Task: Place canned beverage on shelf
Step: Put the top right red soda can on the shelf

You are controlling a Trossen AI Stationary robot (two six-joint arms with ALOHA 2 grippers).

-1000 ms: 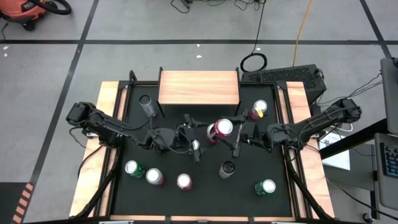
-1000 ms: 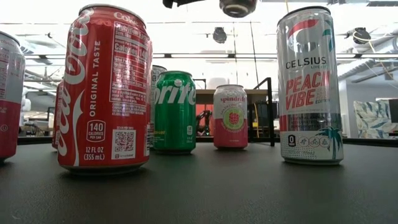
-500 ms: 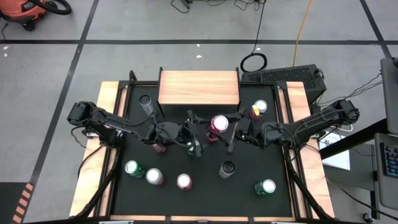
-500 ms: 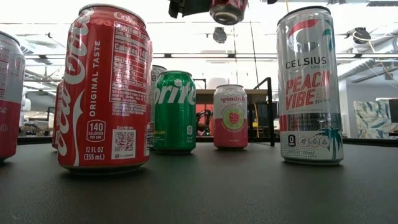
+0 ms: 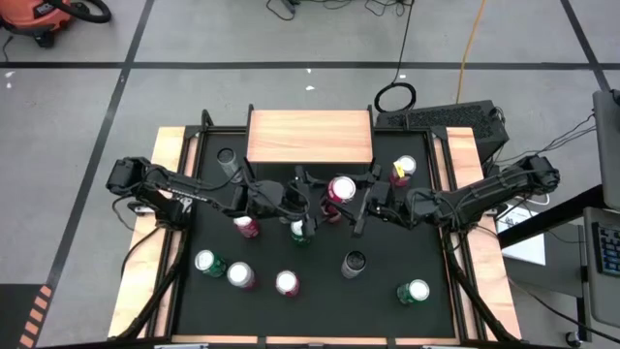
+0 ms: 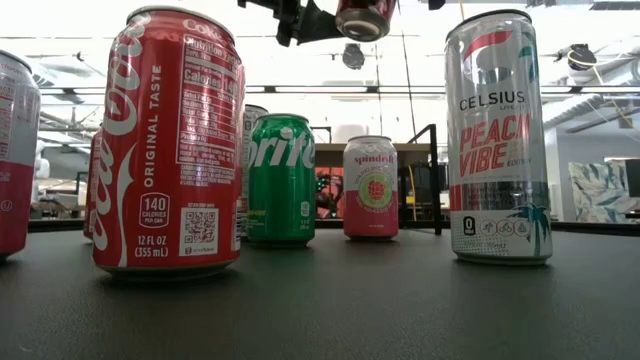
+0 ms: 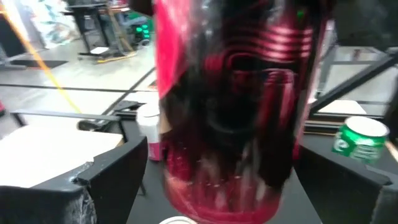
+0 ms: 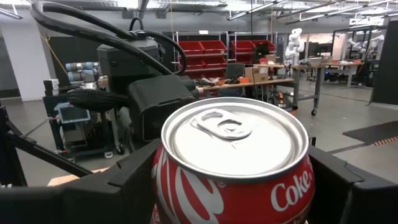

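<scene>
Red Coke can (image 5: 341, 190) upright in right gripper (image 5: 356, 202), above mat.

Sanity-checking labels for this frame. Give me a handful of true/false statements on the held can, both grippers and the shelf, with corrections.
1. The right gripper holds a red Coke can lifted off the mat. True.
2. The wooden shelf already carries two cans. False: its top is bare.
3. The left gripper is clamped shut on a green can. False: its fingers stand open on either side of the held Coke can.
4. In the low view, a Sprite can stands upright on the black mat. True.
5. The held can hangs upside down. False: the right wrist view shows its pull-tab top facing up.
</scene>
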